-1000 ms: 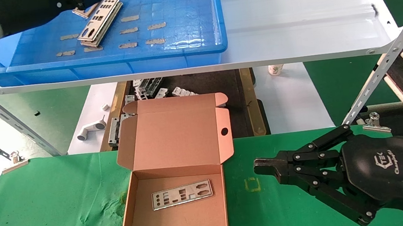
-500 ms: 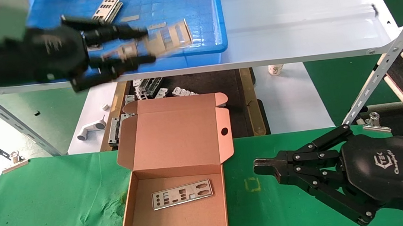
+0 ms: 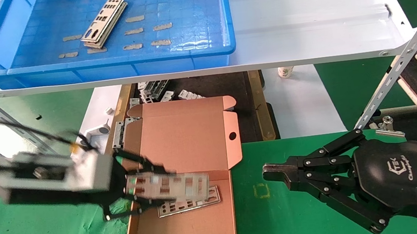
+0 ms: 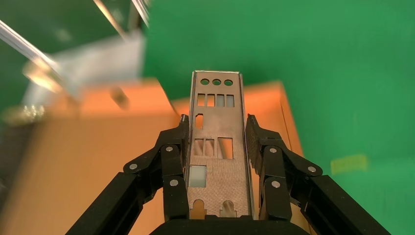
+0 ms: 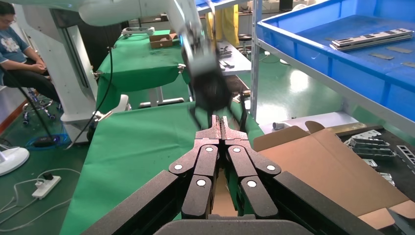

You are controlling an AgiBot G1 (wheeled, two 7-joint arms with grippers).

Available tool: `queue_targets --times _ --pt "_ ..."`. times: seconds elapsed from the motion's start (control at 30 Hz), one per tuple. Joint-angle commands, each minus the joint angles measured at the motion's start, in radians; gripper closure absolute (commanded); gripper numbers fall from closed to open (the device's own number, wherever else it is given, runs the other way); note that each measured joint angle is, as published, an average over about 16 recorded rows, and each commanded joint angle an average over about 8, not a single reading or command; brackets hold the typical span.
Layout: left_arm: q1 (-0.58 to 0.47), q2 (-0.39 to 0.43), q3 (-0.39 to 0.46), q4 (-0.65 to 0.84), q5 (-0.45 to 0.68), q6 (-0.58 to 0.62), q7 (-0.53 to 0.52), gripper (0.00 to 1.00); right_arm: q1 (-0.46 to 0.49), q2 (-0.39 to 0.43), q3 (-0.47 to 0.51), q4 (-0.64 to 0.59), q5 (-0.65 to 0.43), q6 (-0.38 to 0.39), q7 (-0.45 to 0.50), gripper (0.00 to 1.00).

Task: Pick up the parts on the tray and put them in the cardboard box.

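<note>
Here the left gripper [image 3: 142, 188] is over the far-left part of the box [image 3: 189, 227], its fingers [image 4: 173, 147] clamped on the long edges of a plate [image 4: 218, 147] that juts forward from the jaws; under that plate's far end a second plate [image 3: 198, 203] lies flat on the box floor; beyond the gripper the lid [image 3: 183, 135] stands open; well beyond and above it, a stack [image 3: 103, 23] waits in the tray [image 3: 117, 60]. The step looks like delivery, so the next move calls for lowering the plate level over the one below, then releasing; the stack remains to fetch. The right gripper [image 3: 274, 172] sits idle beside the box, fingers pressed together on nothing.
</note>
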Motion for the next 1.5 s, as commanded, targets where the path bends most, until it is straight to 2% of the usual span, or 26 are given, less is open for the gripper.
queue_targets --times 0.03,0.23,0.47,0.53,0.6,0.77,0.83,0.87,1.5 --pt "0.037 0.01 0.032 -0.003 0.043 -0.025 0.017 1.0 0.0 0.0 0.0 0.0 0.0 0.0 0.0 1.0" --pt "0.106 0.067 0.048 0.068 0.064 -0.099 0.058 1.0 0.0 0.0 0.0 0.0 0.0 0.0 0.0 1.0" --pt "0.117 0.133 0.054 0.193 0.07 -0.13 0.082 1.0 0.0 0.0 0.0 0.0 0.0 0.0 0.0 1.0" --pt "0.114 0.15 0.055 0.226 0.071 -0.137 0.091 0.94 0.0 0.0 0.0 0.0 0.0 0.0 0.0 1.0" --pt "0.111 0.166 0.055 0.257 0.071 -0.144 0.099 0.81 0.0 0.0 0.0 0.0 0.0 0.0 0.0 1.0" --pt "0.102 0.202 0.055 0.324 0.072 -0.16 0.116 0.22 0.0 0.0 0.0 0.0 0.0 0.0 0.0 1.0" --pt "0.1 0.215 0.055 0.348 0.073 -0.167 0.123 0.06 0.0 0.0 0.0 0.0 0.0 0.0 0.0 1.0" --pt "0.098 0.221 0.055 0.359 0.074 -0.17 0.126 0.02 0.0 0.0 0.0 0.0 0.0 0.0 0.0 1.0" --pt "0.046 0.287 0.06 0.511 0.082 -0.149 0.187 0.0 0.0 0.0 0.0 0.0 0.0 0.0 0.0 1.0"
